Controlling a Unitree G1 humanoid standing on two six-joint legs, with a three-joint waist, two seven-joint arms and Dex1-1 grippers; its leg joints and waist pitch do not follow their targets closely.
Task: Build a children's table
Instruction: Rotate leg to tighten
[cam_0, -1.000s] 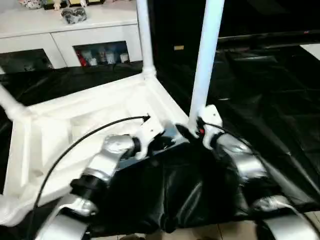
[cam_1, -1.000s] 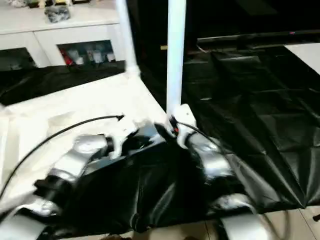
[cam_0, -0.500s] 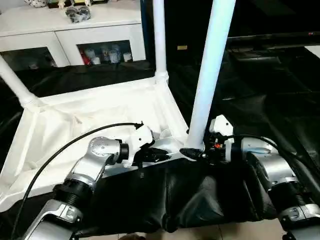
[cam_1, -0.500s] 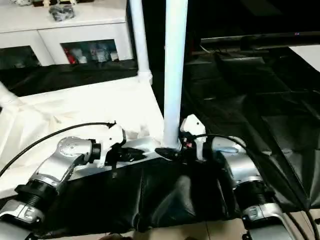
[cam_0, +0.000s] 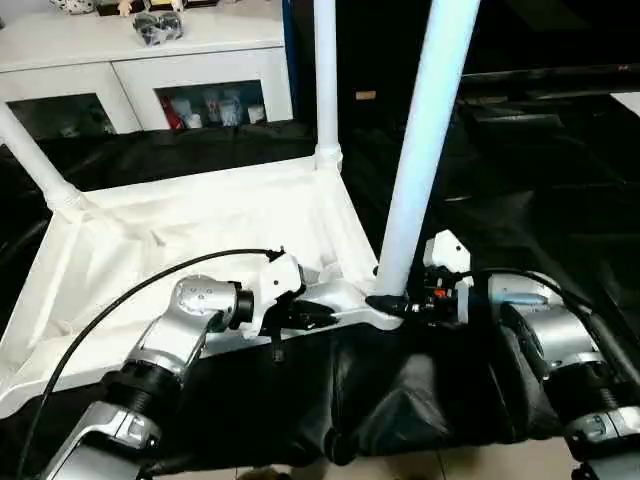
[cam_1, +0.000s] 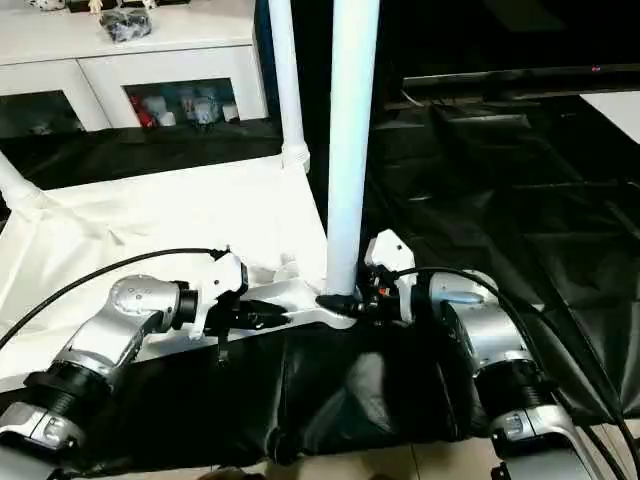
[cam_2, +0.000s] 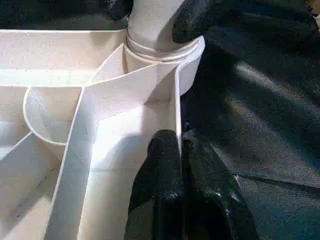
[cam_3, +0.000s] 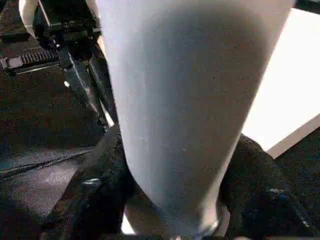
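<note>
Pinching the tabletop's (cam_0: 200, 230) near edge wall, left fingers (cam_2: 165, 170) closed tight on it, one either side of the thin rim, just short of the corner socket (cam_2: 165, 52). Right fingers (cam_3: 260, 195) set either side of the near leg (cam_0: 425, 150) at its base, right above that socket; touching or a hair apart, cannot tell. Near leg upright in the socket, tall and white. Tabletop upside down on black sheeting (cam_0: 520, 180), ribs up. Far right leg (cam_0: 325, 70) upright in its socket; far left leg (cam_0: 30, 160) seated too, slanting out to the left. White cabinet (cam_0: 130, 60) behind, small things behind its glass doors.
</note>
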